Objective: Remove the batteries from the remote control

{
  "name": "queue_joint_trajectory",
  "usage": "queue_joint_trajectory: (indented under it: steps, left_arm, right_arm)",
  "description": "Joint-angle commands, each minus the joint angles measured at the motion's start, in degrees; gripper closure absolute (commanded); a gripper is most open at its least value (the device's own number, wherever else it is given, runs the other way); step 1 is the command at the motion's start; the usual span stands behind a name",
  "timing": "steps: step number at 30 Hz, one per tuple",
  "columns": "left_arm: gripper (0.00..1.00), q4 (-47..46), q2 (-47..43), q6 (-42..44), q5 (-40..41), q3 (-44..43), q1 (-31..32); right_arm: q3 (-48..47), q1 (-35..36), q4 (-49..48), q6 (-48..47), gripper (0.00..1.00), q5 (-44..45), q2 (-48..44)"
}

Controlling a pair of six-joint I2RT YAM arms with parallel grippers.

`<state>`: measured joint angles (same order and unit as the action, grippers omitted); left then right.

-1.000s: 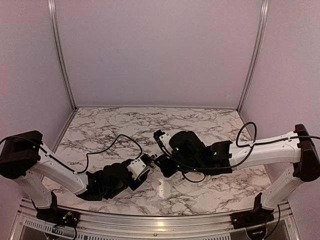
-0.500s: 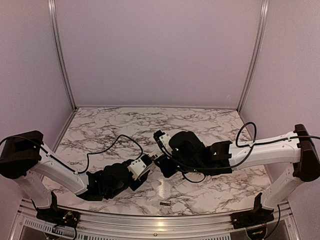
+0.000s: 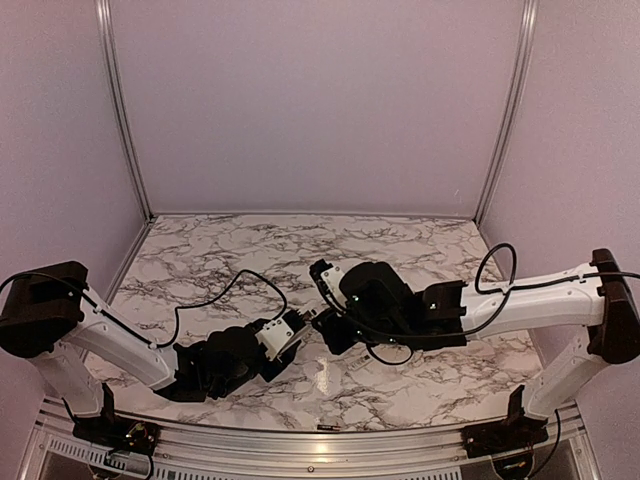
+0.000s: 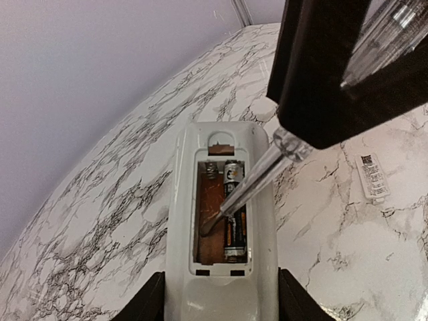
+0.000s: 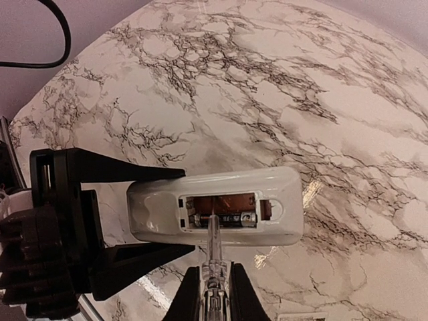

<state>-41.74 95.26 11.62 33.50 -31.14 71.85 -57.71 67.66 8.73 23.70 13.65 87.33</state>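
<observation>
My left gripper (image 4: 221, 305) is shut on the white remote control (image 4: 264, 234), which it holds with the open battery recess facing up. One dark battery (image 4: 235, 237) lies in the recess's right slot; the other slot is bare brown. My right gripper (image 5: 214, 294) is shut on a thin clear rod (image 5: 213, 241) whose tip rests in the recess beside the battery (image 5: 231, 218). The remote (image 5: 221, 184) lies crosswise in the right wrist view. In the top view both grippers (image 3: 297, 325) (image 3: 322, 322) meet at mid-table. A small dark loose battery (image 3: 325, 429) lies by the table's near edge.
A small white printed label (image 4: 372, 175) lies flat on the marble right of the remote; it also shows in the top view (image 3: 357, 368). The metal rail (image 3: 300, 445) runs along the near edge, and black cables loop over the table behind both arms.
A small dark battery appeared on the marble in front of the grippers half a second ago and has since rolled nearer the front edge. Both arms barely moved.
</observation>
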Motion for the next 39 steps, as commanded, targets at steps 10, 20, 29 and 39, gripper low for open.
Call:
queue_joint_trajectory:
  steps: [10, 20, 29, 39]
  left_arm:
    - [1.0, -2.3, 1.3, 1.6, -1.6, -2.3, 1.0]
    - [1.0, 1.6, 1.3, 3.0, -4.9, -1.9, 0.7]
    - [1.0, 7.9, 4.1, -0.1, -11.4, -5.6, -1.3]
    - [1.0, 6.4, 4.1, 1.6, -9.3, -4.0, -1.7]
  right_arm:
    - [3.1, -1.4, 7.4, -0.2, 1.0, 8.5, -11.1]
    - [8.6, -3.4, 10.0, -0.3, 1.0, 10.2, -22.3]
    - [10.7, -4.1, 10.5, 0.5, 1.0, 11.1, -25.8]
    - [14.4, -4.5, 4.3, -6.9, 1.0, 11.1, -29.5]
